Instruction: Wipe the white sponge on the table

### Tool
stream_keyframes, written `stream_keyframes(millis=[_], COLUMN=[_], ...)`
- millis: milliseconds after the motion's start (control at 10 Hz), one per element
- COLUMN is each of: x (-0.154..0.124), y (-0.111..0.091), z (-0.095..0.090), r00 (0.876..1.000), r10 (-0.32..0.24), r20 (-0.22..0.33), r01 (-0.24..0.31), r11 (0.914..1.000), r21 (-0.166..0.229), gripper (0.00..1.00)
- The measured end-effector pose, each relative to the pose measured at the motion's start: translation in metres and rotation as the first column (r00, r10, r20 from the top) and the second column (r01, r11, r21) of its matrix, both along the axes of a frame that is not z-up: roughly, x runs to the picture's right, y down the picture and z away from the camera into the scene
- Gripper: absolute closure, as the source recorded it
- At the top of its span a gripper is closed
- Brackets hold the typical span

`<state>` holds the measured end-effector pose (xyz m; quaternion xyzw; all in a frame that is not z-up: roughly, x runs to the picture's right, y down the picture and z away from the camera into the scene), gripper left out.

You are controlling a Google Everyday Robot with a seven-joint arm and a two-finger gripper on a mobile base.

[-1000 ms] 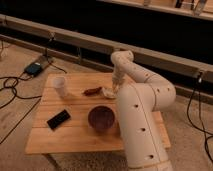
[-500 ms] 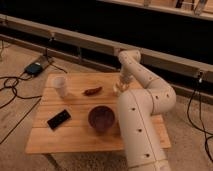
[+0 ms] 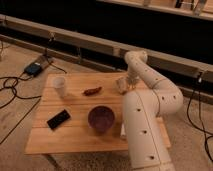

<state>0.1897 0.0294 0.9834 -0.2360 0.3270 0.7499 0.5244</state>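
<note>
- Camera view: the robot's white arm [image 3: 150, 115] is rising from the near right of the counter [image 3: 75, 135] and curling back over the far right edge, so that the gripper [image 3: 131, 80] is reaching down at the far right corner.
- The white sponge [image 3: 121, 84] is sitting at that same corner, just beside the gripper on its left and seemingly touching it; I judge the arm is bending this way to press the sponge against the wood for wiping.
- Whether the fingers are clenched on the sponge or merely resting against it, I cannot tell; the wrist is covering that spot.
- The other things are standing well apart from the sponge, leaving the far right strip free for strokes: a white cup [image 3: 59, 86] at the far left, a small reddish-brown item [image 3: 92, 91] near the middle, a dark flat device [image 3: 58, 119] at the near left, and a purple bowl [image 3: 101, 119] near the front centre.
- The arm's thick lower segment is hiding the near right part of the counter; a small pale thing [image 3: 123, 131] is peeking out beside it, too covered to name.
- The reddish item's identity is hard to make out.
- Cables [image 3: 15, 90] are trailing over the floor on the left, running out of sight.
</note>
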Motion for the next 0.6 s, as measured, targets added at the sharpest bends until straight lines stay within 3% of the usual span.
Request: stream_keyframes(millis=[400,600], x=[-0.0013,-0.0043], y=[0.0030,0.0017], z=[-0.0151,-0.0148], r00=[0.999,0.999], r10=[0.030,0.029], r20=[0.025,0.028], r01=[-0.031,-0.030], r11=[0.9992,0.9992], r21=[0.025,0.027], gripper=[0.94,0.76])
